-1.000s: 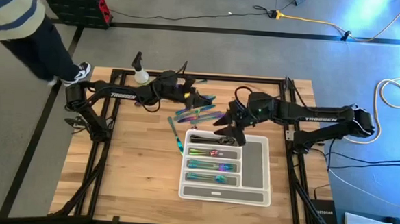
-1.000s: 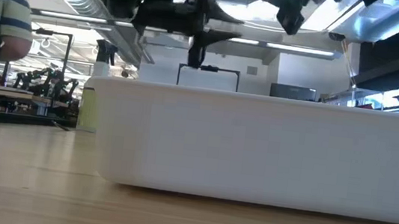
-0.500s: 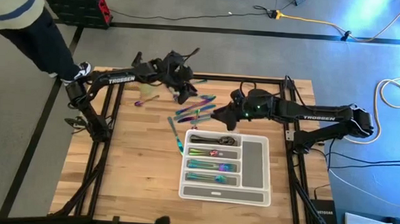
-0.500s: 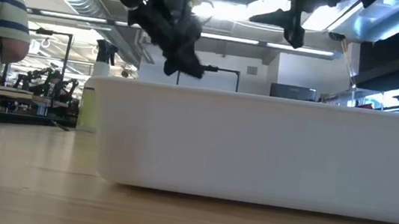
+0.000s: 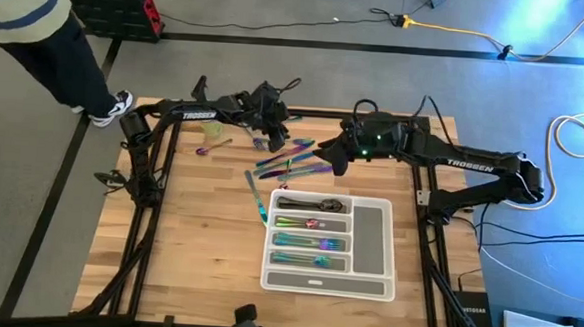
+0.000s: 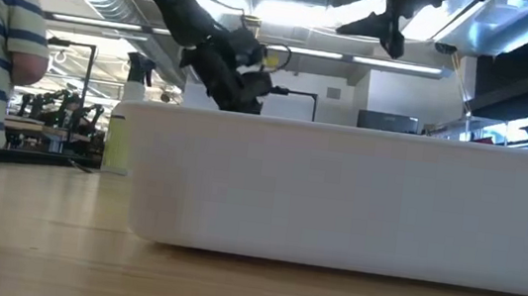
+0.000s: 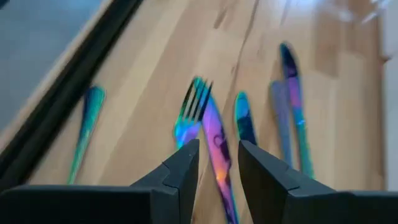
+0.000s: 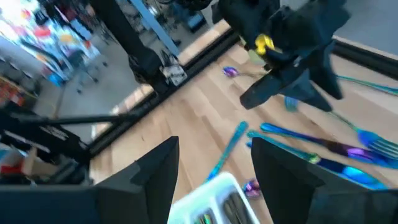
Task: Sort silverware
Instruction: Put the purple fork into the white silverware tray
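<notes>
- Silverware (image 5: pixel 292 164): loose pile on the far middle of the worktop (image 5: pixel 198 229), just beyond the tray (image 5: pixel 373 238); more pieces already sorted in the tray's compartments.
- Stray spoon (image 5: pixel 211 148) lies apart to the left, near the spray bottle (image 5: pixel 214 129); one teal piece (image 5: pixel 257 198) sits beside the tray's left edge.
- Handling guess: thin, stiff, light metal, glossy so likely slippery; lies flat on the wood, so hard to get under. Best hold looks like mid-handle, across the narrow width.
- Left pincer (image 7: pixel 216 163) low over the pile, fingers apart, nothing held, lined up over a purple knife (image 7: pixel 214 146) with a fork (image 7: pixel 189 115) touching beside it; risk of pinching both.
- Right pincer (image 8: pixel 211 162) hovers above the pile's right side, fingers about half open, empty.
- Hidden: low view is blocked by the tray wall, no silverware visible there. Overlapping pieces in the pile are hard to count or type from above. Wrist views are blurred, so knife versus spoon is unsure for several pieces. Person (image 5: pixel 19 19) at the far left, cut off.
</notes>
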Robot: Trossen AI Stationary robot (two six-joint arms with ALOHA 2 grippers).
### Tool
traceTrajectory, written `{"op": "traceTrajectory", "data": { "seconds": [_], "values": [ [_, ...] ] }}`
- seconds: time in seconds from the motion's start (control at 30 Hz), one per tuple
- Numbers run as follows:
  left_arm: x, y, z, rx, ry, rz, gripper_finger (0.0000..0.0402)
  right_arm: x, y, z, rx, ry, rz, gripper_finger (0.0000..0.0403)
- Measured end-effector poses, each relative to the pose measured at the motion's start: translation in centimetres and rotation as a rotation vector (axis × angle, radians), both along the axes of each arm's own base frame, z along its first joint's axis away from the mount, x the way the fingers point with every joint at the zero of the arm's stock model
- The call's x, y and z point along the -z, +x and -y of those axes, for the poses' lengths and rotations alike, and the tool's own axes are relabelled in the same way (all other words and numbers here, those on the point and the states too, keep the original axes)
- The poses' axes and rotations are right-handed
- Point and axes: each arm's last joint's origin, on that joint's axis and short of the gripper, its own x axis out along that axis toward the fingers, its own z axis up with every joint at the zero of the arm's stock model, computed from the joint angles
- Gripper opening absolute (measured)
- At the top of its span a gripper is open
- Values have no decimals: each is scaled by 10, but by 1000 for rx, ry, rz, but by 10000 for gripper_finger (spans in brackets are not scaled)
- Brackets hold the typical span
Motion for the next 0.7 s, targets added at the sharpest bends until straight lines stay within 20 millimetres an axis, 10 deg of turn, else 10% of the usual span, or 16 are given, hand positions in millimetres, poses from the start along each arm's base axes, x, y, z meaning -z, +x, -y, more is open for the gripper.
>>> {"op": "traceTrajectory", "data": {
  "seconds": [0.37,0.7],
  "values": [
    [18,5,13,-53,53,-165,98,-15,-9,12,-55,-89,-80,186],
    [38,37,-25,-38,-81,-351,98,-14,-10,12,-38,-46,-90,186]
  ]
}}
